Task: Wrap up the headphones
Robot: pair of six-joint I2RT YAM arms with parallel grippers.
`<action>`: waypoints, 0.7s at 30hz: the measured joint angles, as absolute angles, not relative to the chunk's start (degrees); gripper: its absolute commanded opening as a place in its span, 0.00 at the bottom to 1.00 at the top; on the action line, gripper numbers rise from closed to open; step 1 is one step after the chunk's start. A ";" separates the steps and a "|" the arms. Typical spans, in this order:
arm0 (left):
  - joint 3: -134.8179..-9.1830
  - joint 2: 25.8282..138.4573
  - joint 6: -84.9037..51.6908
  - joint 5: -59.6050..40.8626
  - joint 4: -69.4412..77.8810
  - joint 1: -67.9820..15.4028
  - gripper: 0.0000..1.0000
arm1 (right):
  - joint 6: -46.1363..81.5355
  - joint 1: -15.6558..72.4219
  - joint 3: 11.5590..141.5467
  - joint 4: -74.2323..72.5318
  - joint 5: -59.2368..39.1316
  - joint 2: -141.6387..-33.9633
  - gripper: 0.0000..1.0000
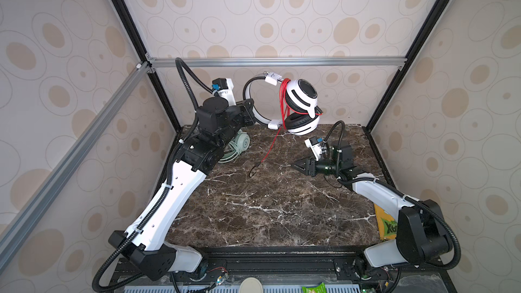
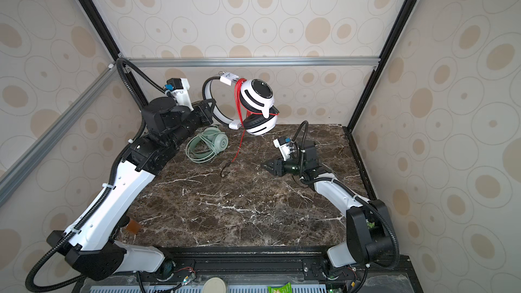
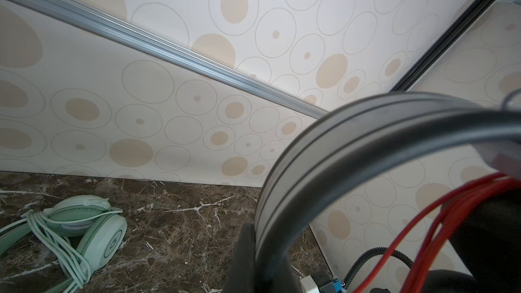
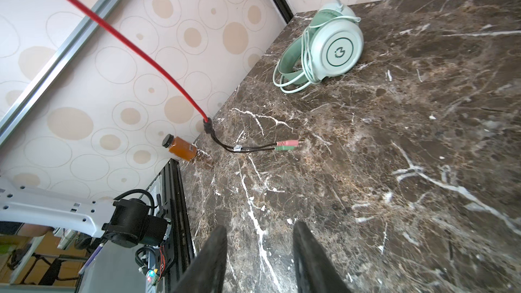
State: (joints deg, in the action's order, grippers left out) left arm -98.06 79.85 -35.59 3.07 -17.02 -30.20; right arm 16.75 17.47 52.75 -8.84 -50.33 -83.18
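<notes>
The left arm [image 1: 180, 193] is hiding half of the mint headset [image 1: 239, 143] in a top view. The right wrist view is showing the mint headset [image 4: 332, 49] whole, lying at the back left of the table [image 1: 267, 207] with its pale cable wound around it. The left gripper [image 1: 251, 112] is clamping tight on the band of the white headset [image 1: 301, 100], holding it in the air over the table's back edge. The left wrist view is showing that band [image 3: 352, 142] wedged against the fingers [image 3: 244, 255], though it is too close and blurred to make out the earcups. The red cable [image 1: 285, 100] is looping several times around the headset and one strand is hanging down to the marble, where only the right wrist view is showing pink and green plugs [image 4: 287, 145] lying flat. Right of them the right gripper [image 1: 296, 164] is hovering low, jaws parted with nothing between. An amber bottle [image 4: 180, 149] is sitting at the table's left front edge, and a yellow packet [image 1: 384, 226] is peeking out behind the right arm [image 1: 377, 193].
</notes>
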 measured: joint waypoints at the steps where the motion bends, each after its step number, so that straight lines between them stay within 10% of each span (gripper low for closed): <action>1: -98.37 80.42 -35.42 3.46 -17.39 -30.41 0.00 | 16.64 17.58 52.73 -8.91 -50.59 -83.18 0.42; 21: -90.37 85.58 -34.39 9.06 -15.90 -30.98 0.00 | 18.90 17.58 45.17 -10.52 -43.11 -82.61 0.52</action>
State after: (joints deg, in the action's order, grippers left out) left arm -90.37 85.58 -34.39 9.06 -15.90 -30.98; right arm 18.90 17.58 45.17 -10.52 -43.11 -82.61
